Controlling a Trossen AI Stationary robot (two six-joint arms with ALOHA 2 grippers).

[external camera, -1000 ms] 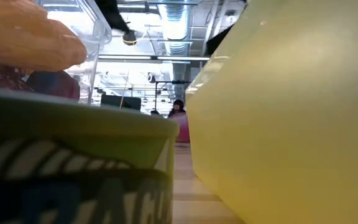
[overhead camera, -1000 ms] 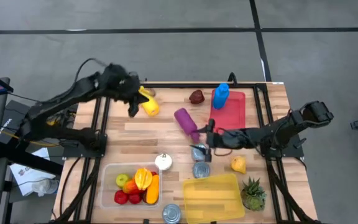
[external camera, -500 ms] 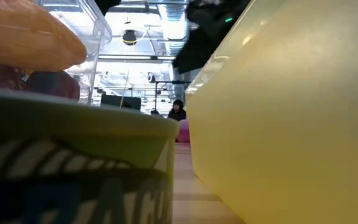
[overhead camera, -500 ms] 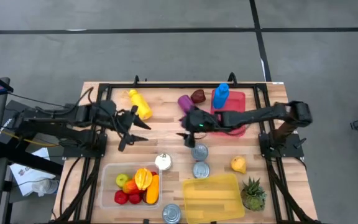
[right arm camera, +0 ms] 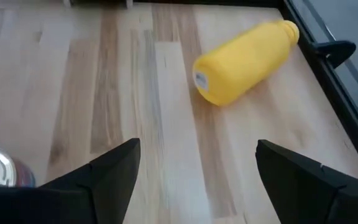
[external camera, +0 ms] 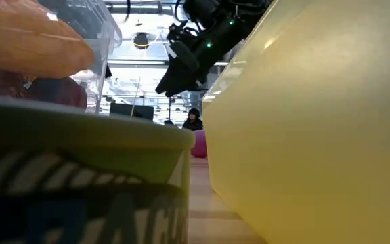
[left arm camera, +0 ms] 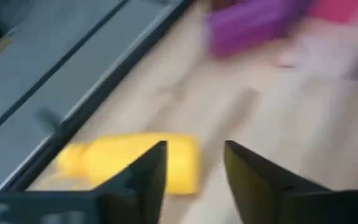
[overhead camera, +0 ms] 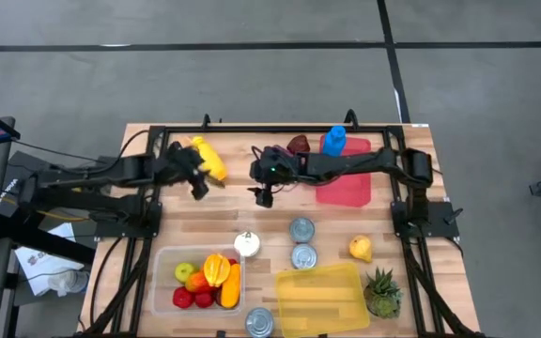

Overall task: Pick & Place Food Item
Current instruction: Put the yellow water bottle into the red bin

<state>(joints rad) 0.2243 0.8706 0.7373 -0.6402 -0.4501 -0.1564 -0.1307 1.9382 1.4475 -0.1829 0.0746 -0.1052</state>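
Wooden desk (overhead camera: 252, 221) now carries the yellow bottle (overhead camera: 210, 160) lying flat beside the left gripper (overhead camera: 198, 180), fingers parted. Right gripper (overhead camera: 263, 194) has swung over, fingers spread empty, so another pick seems due

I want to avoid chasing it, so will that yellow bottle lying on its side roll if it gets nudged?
Probably: the yellow bottle lies on its rounded side on bare wood table, so it may roll. It looks like smooth plastic, likely light and a bit slippery. Its narrow neck might make it curve.

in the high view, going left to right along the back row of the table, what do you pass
yellow bottle → right hand → dark red fruit → blue bottle, which stands on the red tray
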